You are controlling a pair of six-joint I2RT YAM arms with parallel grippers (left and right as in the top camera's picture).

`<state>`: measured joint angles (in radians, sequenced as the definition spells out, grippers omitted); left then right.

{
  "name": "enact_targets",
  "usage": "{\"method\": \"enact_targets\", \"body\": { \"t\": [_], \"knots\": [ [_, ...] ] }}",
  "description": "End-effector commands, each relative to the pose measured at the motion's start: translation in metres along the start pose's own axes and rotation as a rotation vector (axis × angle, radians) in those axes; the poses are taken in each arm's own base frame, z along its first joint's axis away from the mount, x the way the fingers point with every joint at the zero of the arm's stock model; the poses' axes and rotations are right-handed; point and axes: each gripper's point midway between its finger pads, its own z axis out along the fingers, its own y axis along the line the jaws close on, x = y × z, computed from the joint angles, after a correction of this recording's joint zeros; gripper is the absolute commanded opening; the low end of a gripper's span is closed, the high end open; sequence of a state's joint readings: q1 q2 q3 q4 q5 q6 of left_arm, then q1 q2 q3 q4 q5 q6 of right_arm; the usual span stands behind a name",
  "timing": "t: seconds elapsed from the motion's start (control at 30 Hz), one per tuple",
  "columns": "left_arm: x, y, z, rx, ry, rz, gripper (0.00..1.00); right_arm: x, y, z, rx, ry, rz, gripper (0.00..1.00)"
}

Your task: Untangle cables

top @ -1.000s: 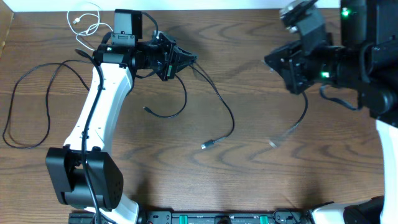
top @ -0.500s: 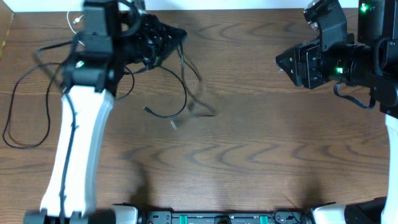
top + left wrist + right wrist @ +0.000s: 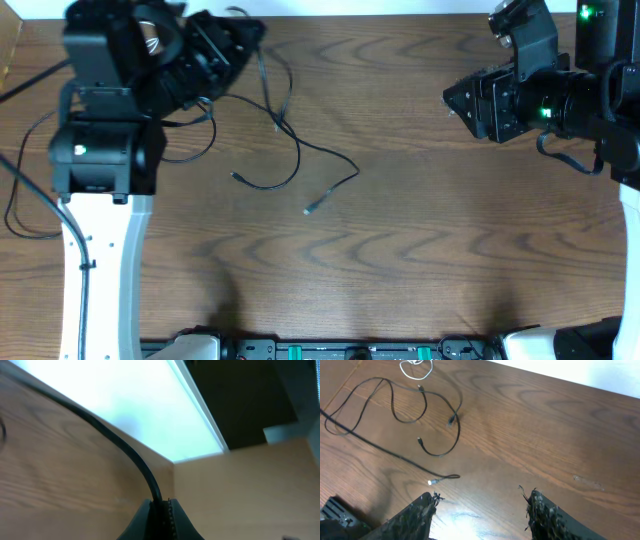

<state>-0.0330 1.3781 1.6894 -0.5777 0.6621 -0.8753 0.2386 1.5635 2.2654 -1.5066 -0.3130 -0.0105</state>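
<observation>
My left gripper (image 3: 243, 32) is at the table's far left, raised, and is shut on a thin black cable (image 3: 115, 440) that leaves its jaws (image 3: 160, 504). From there the black cable (image 3: 290, 140) trails down across the wood to a plug end (image 3: 311, 209). Another black cable end (image 3: 236, 176) lies beside it. My right gripper (image 3: 455, 100) hovers at the right, open and empty (image 3: 480, 502). In the right wrist view the black cables (image 3: 420, 405) loop at the upper left, with the white cable (image 3: 415, 367) beyond them.
A loop of black cable (image 3: 12, 210) lies near the table's left edge. A white wall strip (image 3: 350, 8) borders the far edge. The left arm's white link (image 3: 100, 260) stands over the left side of the table.
The right gripper opened and let go of a cable end, then drew back to the right. The left arm rose and swung left, dragging the black cable and its plug leftward.
</observation>
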Motion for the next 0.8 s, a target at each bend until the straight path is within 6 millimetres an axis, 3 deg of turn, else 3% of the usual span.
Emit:
{"method": "enact_targets", "body": {
  "t": [0.0,0.17,0.33,0.47,0.77],
  "knots": [
    [-0.031,0.010,-0.021,-0.051,-0.124,0.065,0.07,-0.001,0.000,-0.007,0.010,-0.015,0.000,0.56],
    [-0.065,0.042,-0.042,-0.126,-0.214,0.009,0.07,-0.002,0.000,-0.007,0.010,-0.019,-0.001,0.56],
    [-0.083,0.065,-0.062,-0.192,-0.267,0.015,0.07,-0.003,0.000,-0.007,0.010,-0.026,-0.004,0.56],
    [-0.089,0.082,-0.076,-0.236,-0.285,-0.036,0.08,-0.006,0.000,-0.007,0.010,-0.036,-0.007,0.56],
    [-0.085,0.092,-0.094,-0.266,-0.297,-0.098,0.07,-0.008,0.000,-0.006,0.011,-0.042,-0.009,0.55]
  ]
}}
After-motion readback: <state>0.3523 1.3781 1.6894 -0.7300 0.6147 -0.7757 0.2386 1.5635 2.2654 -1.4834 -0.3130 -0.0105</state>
